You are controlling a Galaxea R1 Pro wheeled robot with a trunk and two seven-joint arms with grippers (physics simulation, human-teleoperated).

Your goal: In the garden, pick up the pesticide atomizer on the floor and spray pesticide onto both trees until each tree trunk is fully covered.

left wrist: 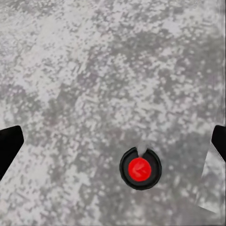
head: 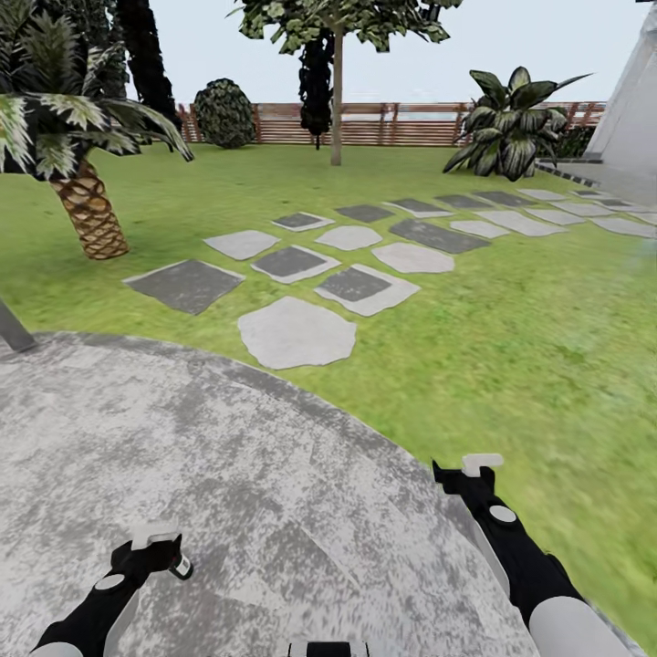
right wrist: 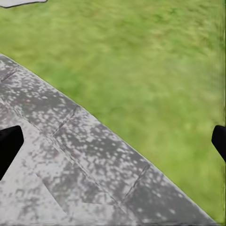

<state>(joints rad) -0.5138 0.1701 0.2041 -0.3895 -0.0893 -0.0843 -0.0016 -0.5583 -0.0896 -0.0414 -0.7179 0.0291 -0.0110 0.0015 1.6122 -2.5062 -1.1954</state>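
The pesticide atomizer stands on the mottled grey paving, seen from above as a dark round body with a red top. My left gripper hangs open over it, its fingers wide apart and clear of it. In the head view the atomizer is a small dark spot just beside the left gripper. My right gripper is open and empty over the paving's edge, also seen as. A tree with a bare trunk stands far off by the fence.
A round grey paved patch lies under both arms, with lawn beyond. Stepping stones lead away to the right. A palm stands at the left, a bush and a brown fence at the back.
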